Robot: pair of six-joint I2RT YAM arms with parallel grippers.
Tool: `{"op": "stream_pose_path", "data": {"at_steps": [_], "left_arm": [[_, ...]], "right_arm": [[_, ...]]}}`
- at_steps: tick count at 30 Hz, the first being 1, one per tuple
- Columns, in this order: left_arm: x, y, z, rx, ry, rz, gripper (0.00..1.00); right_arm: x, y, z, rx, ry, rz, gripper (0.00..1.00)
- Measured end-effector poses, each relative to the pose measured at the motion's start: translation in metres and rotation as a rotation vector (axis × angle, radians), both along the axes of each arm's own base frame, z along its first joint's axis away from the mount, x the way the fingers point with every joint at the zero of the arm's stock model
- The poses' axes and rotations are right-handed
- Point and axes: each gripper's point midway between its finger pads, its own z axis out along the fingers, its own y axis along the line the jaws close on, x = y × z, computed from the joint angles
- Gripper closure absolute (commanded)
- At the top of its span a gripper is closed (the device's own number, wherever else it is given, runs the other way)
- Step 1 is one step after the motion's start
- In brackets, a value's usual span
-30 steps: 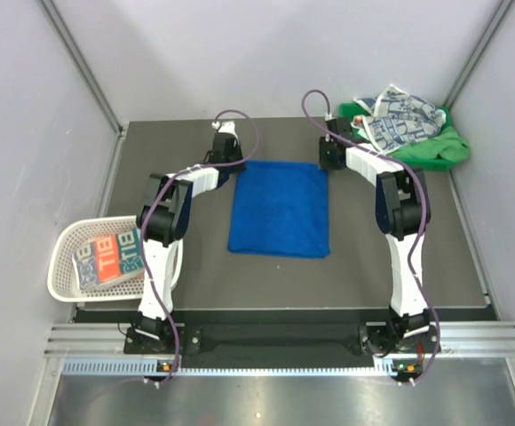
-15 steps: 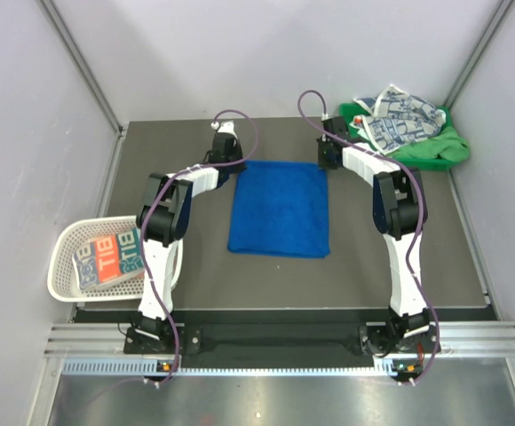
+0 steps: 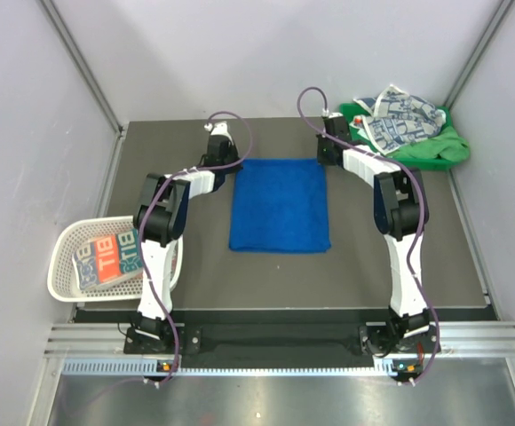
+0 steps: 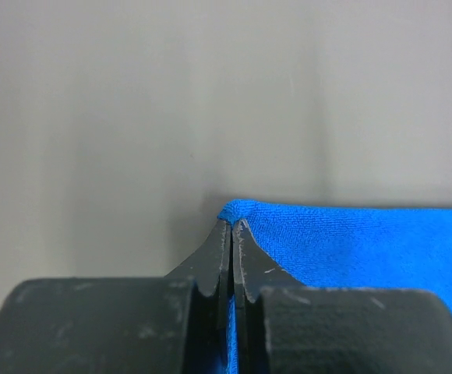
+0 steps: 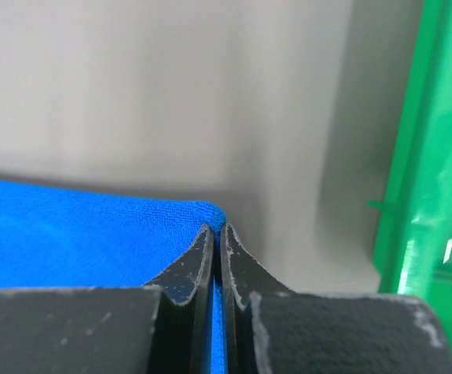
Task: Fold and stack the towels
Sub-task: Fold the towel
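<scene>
Both arms work the far edge of a blue towel lying flat on the table. The left gripper is clamped on one far corner and the right gripper is pinched tight on the other. Just right of the right gripper stands a green tray, with a crumpled white-and-navy towel heaped there. A lettered towel lies in a white basket, well in front and left of the left gripper.

A plain royal blue rectangular cloth towel was seen unpatterned against a dark grey tabletop. A crumpled white cloth towel was printed with navy logos. A folded towel in a white mesh plastic basket was marked with large letters on grey, teal and orange. A bright green translucent plastic tray was seen.
</scene>
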Motion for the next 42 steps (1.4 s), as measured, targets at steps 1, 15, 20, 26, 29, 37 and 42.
{"op": "stream_pose_path", "data": {"at_steps": [1,15,20,26,29,37,42], "left_arm": [[0.001,0.001,0.002,-0.002,-0.007,0.003,1.00],[0.001,0.007,0.053,-0.063,-0.140,-0.002,1.00],[-0.018,0.004,0.060,-0.094,-0.141,-0.037,1.00],[-0.050,0.004,0.064,-0.128,-0.118,-0.064,1.00],[-0.069,0.006,0.064,-0.146,-0.100,-0.066,1.00],[-0.124,0.006,0.050,-0.168,-0.026,-0.073,1.00],[-0.158,0.015,0.040,-0.169,0.019,-0.057,1.00]], "right_arm": [[0.002,0.000,0.004,0.003,-0.015,0.001,1.00],[-0.001,-0.005,0.071,0.051,-0.213,0.002,1.00],[-0.022,-0.011,0.054,0.046,-0.182,0.000,1.00],[-0.053,-0.017,0.048,0.065,-0.160,-0.010,1.00],[-0.073,-0.019,0.051,0.092,-0.155,-0.016,1.00],[-0.124,-0.020,0.049,0.145,-0.133,-0.014,1.00],[-0.163,-0.013,0.032,0.162,-0.083,0.011,1.00]]}}
